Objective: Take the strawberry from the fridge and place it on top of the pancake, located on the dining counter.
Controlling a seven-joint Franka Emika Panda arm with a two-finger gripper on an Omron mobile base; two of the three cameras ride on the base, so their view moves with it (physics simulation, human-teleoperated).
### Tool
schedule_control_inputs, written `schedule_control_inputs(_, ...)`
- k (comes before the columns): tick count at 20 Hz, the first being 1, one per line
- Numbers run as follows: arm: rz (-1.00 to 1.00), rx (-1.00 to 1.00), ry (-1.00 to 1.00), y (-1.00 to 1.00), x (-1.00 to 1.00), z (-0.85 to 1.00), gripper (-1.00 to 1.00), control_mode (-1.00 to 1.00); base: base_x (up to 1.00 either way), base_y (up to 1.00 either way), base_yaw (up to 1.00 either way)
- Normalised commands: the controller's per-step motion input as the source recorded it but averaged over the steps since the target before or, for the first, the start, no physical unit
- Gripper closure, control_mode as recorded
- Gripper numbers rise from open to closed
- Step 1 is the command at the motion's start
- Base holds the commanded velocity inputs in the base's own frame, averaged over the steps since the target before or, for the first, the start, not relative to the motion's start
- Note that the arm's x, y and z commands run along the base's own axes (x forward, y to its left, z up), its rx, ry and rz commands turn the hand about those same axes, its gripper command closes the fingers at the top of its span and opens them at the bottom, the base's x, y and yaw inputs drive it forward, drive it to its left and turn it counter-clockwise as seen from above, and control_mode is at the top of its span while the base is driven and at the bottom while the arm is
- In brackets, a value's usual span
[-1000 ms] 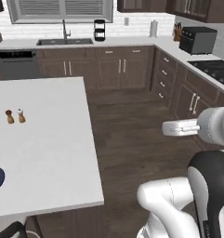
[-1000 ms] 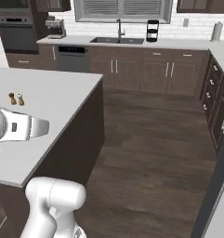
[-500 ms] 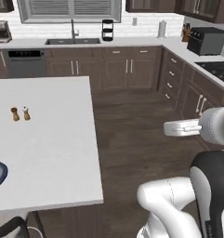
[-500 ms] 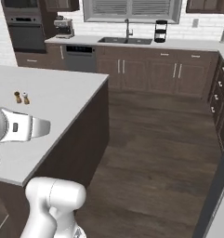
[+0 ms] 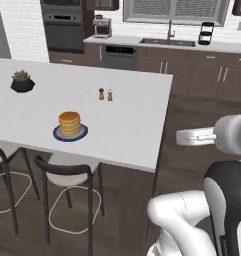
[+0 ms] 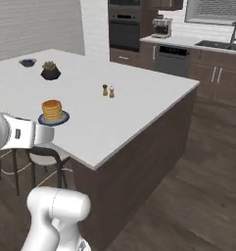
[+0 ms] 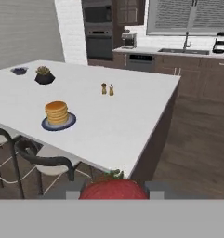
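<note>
My pincer (image 7: 114, 191) is gripping the strawberry (image 7: 114, 188), which is sitting red between the two fingertips at 6 o'clock in the hand view. I am looking out over the near corner of the white tabletop (image 7: 127, 125). The pancake (image 7: 56, 112) is resting on its dark plate (image 7: 59, 122) at about 10 o'clock from the strawberry, well apart from it, close to the stool-side edge. Two small shakers (image 7: 107, 89) are standing side by side near 12 o'clock. A dark potted plant (image 7: 44, 75) is sitting farther back at 11 o'clock. Stools (image 5: 67, 190) are standing under the tabletop edge below the pancake.
</note>
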Motion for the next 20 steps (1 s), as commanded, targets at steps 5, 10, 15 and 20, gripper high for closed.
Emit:
schedule_control_inputs(5, 0.00, 0.00, 0.00, 0.00, 0.00, 0.00, 1.00, 1.00, -0.12, 1.00, 0.39)
schedule_control_inputs(10, 0.00, 0.00, 0.00, 0.00, 0.00, 0.00, 1.00, 1.00, 0.51, 1.00, 0.04)
schedule_control_inputs(15, 0.00, 0.00, 0.00, 0.00, 0.00, 0.00, 1.00, 1.00, 0.49, 0.79, -0.49)
schedule_control_inputs(20, 0.00, 0.00, 0.00, 0.00, 0.00, 0.00, 1.00, 1.00, 0.17, 0.43, -0.58)
